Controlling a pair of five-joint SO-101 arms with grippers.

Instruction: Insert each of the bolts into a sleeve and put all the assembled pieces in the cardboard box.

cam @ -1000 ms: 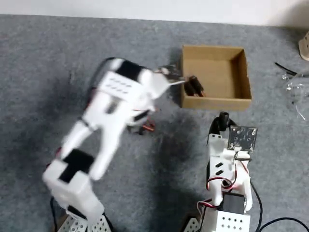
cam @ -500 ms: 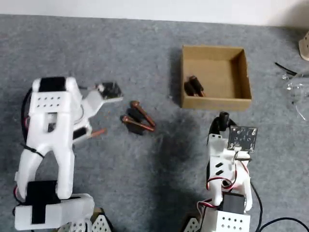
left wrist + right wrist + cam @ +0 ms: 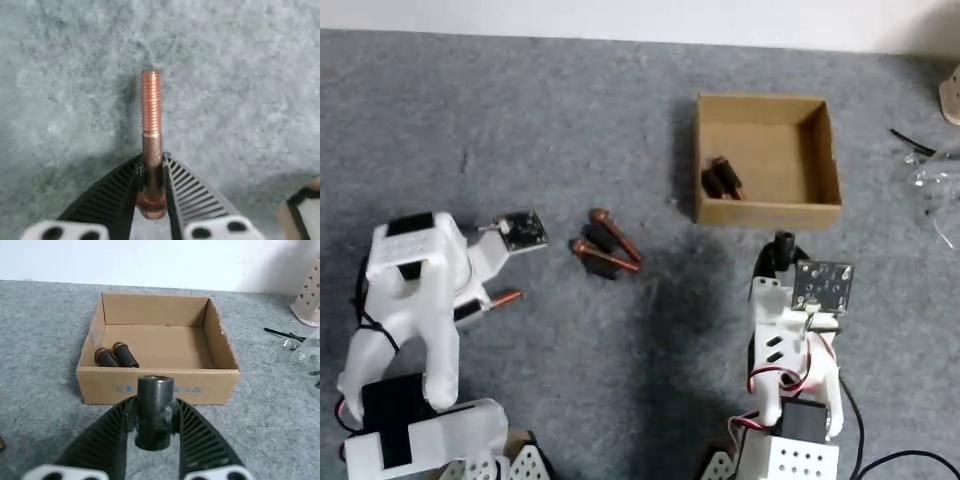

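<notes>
My left gripper (image 3: 152,162) is shut on the head end of a copper bolt (image 3: 151,110), whose threaded shaft points out over the grey carpet. From above, that bolt (image 3: 504,297) pokes out of the left gripper (image 3: 480,305) toward the right. My right gripper (image 3: 155,412) is shut on a black sleeve (image 3: 155,400), held upright just in front of the cardboard box (image 3: 157,385). Two assembled pieces (image 3: 115,356) lie in the box's corner. Two more bolts and two loose sleeves lie on the carpet between the arms. The right gripper (image 3: 782,250) sits just short of the box (image 3: 767,212).
A white perforated object (image 3: 307,295), a clear plastic bag (image 3: 302,350) and a thin black cable (image 3: 910,140) lie to the right of the box. A pale wall runs along the carpet's far edge.
The left arm has swung back from the loose bolts and sleeves to the left side of the carpet and lowered, with the bolt in its gripper. The right arm has kept still.
</notes>
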